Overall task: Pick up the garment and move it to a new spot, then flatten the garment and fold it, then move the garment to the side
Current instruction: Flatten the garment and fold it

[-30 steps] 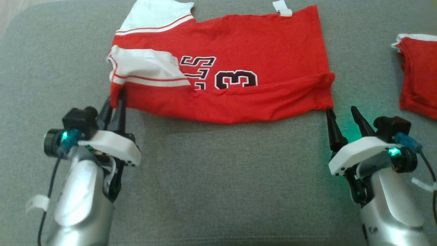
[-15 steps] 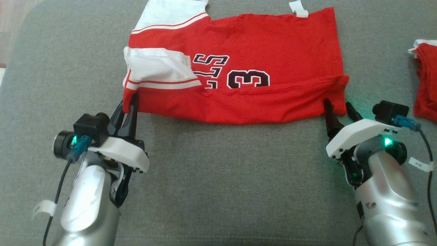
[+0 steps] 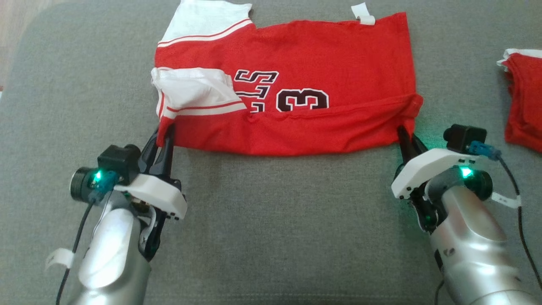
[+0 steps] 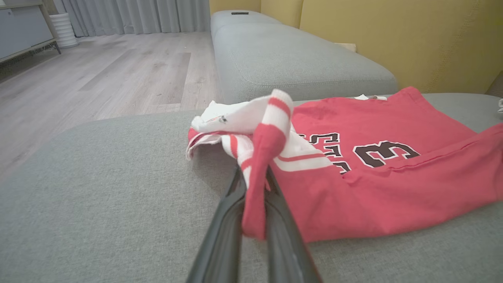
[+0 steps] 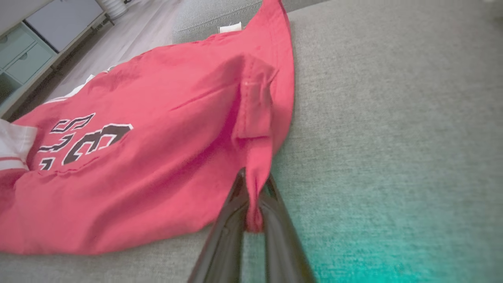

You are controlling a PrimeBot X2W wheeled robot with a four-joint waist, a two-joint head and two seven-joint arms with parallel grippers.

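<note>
1. The red garment (image 3: 322,55) is seen spread across the far half of the grey cushion (image 3: 271,220). Its white-trimmed sleeves (image 3: 194,87) are turned toward the cushion's left edge, and a white label (image 3: 363,13) is at the far edge.
2. A dark number 3 (image 3: 302,100) and some lettering are shown on top, with the lettering partly covered by a sleeve and the near fold.
3. The garment's near left corner is pinched between the narrow-set fingers of the left gripper (image 3: 164,132), and red and white cloth is bunched up above them.
4. The near right corner is clamped by the right gripper (image 3: 407,134), its jaws drawn tight on a thin pleat of red cloth.
5. A second red piece of clothing (image 3: 523,101) is spotted by the cushion's right edge, well apart from the garment.
</note>
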